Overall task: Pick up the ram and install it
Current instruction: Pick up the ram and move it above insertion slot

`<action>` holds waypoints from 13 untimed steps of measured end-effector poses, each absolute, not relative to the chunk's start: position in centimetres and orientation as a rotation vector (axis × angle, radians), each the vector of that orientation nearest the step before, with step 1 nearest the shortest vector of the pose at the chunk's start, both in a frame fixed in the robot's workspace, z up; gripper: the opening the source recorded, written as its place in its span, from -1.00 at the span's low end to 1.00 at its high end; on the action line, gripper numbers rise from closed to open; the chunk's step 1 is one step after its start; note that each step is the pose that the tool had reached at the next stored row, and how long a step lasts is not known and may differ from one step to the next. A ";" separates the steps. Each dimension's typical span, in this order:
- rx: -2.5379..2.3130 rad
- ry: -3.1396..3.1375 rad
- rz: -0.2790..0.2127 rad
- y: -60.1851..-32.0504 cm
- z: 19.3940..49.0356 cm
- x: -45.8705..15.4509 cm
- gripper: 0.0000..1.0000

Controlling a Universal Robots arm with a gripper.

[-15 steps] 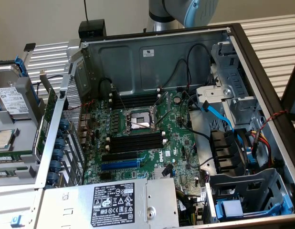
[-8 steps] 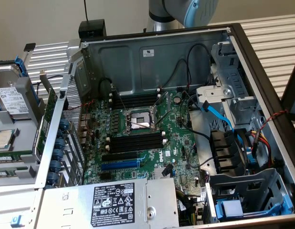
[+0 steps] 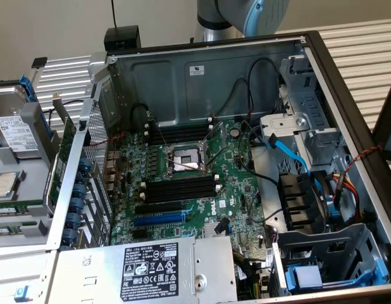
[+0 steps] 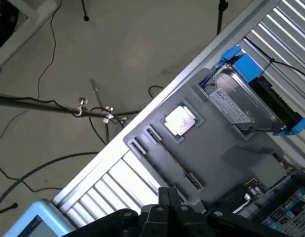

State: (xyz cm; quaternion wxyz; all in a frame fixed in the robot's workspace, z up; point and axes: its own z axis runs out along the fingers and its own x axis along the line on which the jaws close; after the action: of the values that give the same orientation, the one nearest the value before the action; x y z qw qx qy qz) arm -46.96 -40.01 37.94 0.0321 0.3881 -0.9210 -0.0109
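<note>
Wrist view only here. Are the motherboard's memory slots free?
Observer: Yes. Both banks of memory slots look empty, white clips at their ends.
Operator: Where do the banks sit?
Observer: One on each side of the CPU socket.
Operator: And the ram?
Observer: A green stick, likely the ram, lies in the gray tray at the exterior view's left edge, outside the case.

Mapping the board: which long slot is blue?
The slot between the black memory slots and the power supply; its neighbours are black.
</note>
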 end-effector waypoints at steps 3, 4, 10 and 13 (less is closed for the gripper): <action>1.271 -2.802 -0.031 -40.0 37.9 -47.0 -0.80; 1.297 -2.790 -0.030 -40.0 37.9 -47.0 -0.80; 1.448 -2.714 -0.025 -40.0 37.9 -47.0 -0.80; 1.521 -2.673 -0.022 -40.0 37.9 -47.0 -0.80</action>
State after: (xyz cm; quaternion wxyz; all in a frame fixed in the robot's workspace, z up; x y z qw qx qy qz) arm -46.96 -40.01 37.95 0.0332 0.4943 -0.8686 -0.0071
